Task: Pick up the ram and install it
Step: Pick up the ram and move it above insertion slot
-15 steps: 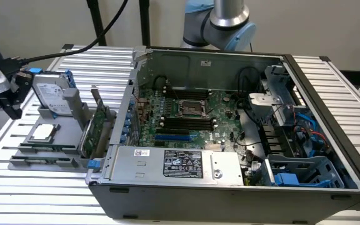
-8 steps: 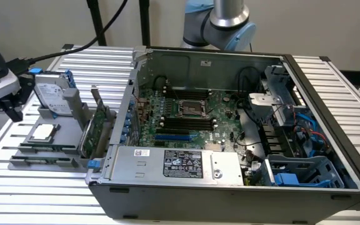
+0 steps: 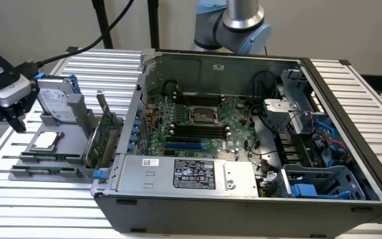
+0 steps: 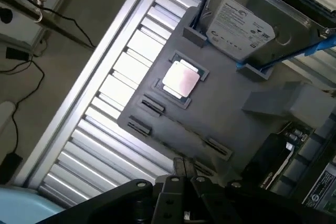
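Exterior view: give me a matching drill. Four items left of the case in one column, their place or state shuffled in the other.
Things:
1. hard drive
2. processor chip
3. expansion card
4. gripper

Places or states:
A. lies flat in a pocket of the grey holder
B. stands upright beside the outer wall of the case
C. hovers over the holder at the exterior view's left edge
D. stands on edge in the holder, with blue rails on it

Pairs: 1-D, 2-A, 3-B, 4-C

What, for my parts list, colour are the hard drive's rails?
Blue rails; the wrist view shows them best.
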Motion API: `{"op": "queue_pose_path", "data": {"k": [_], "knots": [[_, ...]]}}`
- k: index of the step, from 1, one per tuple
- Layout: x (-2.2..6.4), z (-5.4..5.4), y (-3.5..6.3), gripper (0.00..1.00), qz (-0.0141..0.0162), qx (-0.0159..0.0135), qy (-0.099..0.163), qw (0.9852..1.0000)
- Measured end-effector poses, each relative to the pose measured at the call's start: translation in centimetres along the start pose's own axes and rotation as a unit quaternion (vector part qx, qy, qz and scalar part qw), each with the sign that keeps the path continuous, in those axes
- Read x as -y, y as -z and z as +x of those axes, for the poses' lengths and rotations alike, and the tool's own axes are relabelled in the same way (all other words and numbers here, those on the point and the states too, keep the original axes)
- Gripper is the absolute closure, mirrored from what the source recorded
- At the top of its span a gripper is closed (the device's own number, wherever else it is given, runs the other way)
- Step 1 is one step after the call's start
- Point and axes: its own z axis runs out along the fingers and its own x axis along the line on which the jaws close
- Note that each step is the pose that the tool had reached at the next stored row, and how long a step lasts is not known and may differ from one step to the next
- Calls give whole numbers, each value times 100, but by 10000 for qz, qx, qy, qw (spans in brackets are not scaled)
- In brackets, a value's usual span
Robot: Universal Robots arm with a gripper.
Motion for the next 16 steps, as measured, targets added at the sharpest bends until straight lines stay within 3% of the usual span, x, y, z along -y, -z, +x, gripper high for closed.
{"op": "queue_pose_path", "data": {"k": [4, 8, 12, 16], "knots": [[2, 0, -36, 100, 7, -10, 349, 9994], [4, 0, -73, 100, 16, -20, 696, 9976], [6, 0, -112, 100, 22, -34, 1043, 9945], [8, 0, -150, 100, 28, -49, 1383, 9904]]}}
